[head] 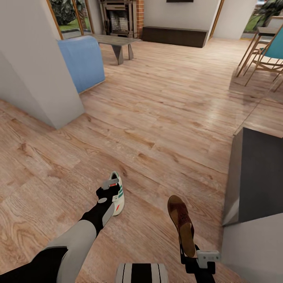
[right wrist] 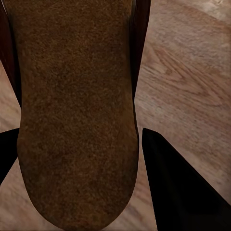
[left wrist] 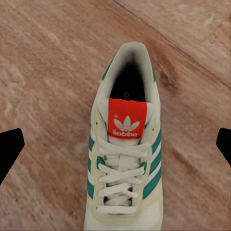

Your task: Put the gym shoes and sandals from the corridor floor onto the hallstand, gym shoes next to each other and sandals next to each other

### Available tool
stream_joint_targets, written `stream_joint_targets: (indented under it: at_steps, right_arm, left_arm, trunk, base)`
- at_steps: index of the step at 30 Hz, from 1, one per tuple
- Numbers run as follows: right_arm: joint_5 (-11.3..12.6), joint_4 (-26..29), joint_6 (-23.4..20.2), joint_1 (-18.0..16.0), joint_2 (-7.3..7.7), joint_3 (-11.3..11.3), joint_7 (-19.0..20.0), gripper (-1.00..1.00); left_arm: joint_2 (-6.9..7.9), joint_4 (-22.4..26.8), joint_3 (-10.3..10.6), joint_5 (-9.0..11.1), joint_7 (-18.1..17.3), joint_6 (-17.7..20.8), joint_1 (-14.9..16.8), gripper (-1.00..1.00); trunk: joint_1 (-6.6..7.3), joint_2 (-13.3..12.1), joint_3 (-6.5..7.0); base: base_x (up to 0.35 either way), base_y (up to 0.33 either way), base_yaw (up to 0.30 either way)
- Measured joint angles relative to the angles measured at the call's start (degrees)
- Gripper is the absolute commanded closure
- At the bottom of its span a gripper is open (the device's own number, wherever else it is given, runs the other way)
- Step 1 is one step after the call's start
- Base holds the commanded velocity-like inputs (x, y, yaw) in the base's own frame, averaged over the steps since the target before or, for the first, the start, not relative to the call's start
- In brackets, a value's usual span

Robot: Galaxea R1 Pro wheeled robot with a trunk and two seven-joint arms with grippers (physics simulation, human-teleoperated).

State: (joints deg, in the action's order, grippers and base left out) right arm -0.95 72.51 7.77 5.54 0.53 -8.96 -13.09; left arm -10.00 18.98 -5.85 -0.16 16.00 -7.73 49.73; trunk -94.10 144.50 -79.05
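Note:
One gym shoe (head: 119, 197), white with green stripes and a red tongue patch, lies on the corridor floor (head: 157, 118). My left gripper (head: 111, 188) hovers directly over it, open. In the left wrist view the gym shoe (left wrist: 122, 163) lies between the two wide-apart black fingertips (left wrist: 8, 147), which do not touch it. My right gripper (head: 189, 252) is shut on the heel end of a brown sandal (head: 180, 218), whose toe points away from me. The sandal's footbed (right wrist: 72, 96) runs between the right fingers (right wrist: 178, 187). The hallstand (head: 255, 177) stands at the right.
A white wall corner (head: 39, 70) juts in at the left, with a blue armchair (head: 83, 63) and a low grey table (head: 118, 42) behind it. Wooden chairs (head: 262, 55) stand at the far right. Open wood floor stretches ahead.

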Motion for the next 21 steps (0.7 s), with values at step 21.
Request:
stream_joint_targets:
  at_steps: [21]
  right_arm:
    - [-0.1,0.0,0.0,0.0,0.0,0.0,-0.4,1.0]
  left_arm:
    - [0.0,-0.1,0.0,0.0,0.0,-0.1,0.0,-1.0]
  trunk:
    - [0.0,0.0,-1.83]
  base:
    - [0.0,0.0,0.0]
